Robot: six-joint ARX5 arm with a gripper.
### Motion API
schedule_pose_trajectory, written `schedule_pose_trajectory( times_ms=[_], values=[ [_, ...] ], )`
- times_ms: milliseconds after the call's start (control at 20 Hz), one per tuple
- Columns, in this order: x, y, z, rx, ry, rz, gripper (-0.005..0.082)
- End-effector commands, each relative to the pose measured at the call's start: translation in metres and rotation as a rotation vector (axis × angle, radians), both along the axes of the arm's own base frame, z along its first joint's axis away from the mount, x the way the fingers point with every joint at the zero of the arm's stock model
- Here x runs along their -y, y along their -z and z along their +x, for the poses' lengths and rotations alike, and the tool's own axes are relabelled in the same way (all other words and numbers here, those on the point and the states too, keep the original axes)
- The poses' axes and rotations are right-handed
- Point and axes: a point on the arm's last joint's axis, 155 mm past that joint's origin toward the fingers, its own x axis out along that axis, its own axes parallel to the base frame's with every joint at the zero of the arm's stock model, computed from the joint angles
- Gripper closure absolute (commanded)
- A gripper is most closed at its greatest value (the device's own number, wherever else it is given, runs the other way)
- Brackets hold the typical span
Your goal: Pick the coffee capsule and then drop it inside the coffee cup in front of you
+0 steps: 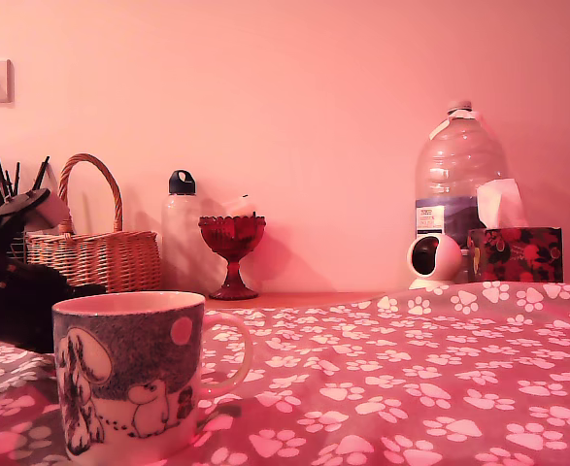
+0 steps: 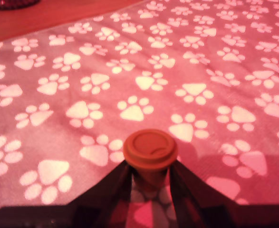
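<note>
Looking at the exterior view first: a large pale ceramic mug with a dark speckled band, white cartoon creatures and a pale dot (image 1: 137, 374) sits at the exterior view's lower left on a pink cloth printed with white paw marks (image 1: 440, 388), loop handle pointing to the exterior view's right. Behind the mug at the far left edge is a dark bulk, likely the black robot arm (image 1: 13, 291); the gripper tip itself is not clear here. Background along the wall: woven wicker basket with a hoop handle (image 1: 95, 254), clear bottle with a dark cap (image 1: 181, 233), red glass goblet (image 1: 232, 254), big clear plastic water jug (image 1: 459, 180), small white round camera-like device (image 1: 434, 260), dark floral tissue box (image 1: 515, 254). No capsule visible in this view.

Wrist view: a small round brownish-red coffee capsule with a flat lid (image 2: 150, 151) stands upright between the two dark fingers of the gripper (image 2: 150, 178), one finger on each side of its body under the rim. The fingers look clamped on the capsule, holding it. Paw-print cloth lies beyond; whether the capsule is lifted off the cloth I cannot tell. Mug not in this view.

Progress, judged: grasp looks done. Left: carry the capsule over the mug opening and release it inside. Mug rim shows nothing in it from here.
</note>
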Motion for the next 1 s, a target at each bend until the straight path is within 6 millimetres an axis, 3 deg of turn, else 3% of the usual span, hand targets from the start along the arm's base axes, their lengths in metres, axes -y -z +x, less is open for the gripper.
schedule_pose_trajectory(
  times_ms=[0, 300, 950],
  values=[
    [0.002, 0.003, -0.001, -0.004, 0.009, -0.003, 0.0579],
    [0.008, -0.011, -0.012, -0.054, 0.041, -0.03, 0.0579],
    [-0.002, -0.047, -0.048, -0.104, 0.017, -0.05, 0.0579]
  ],
)
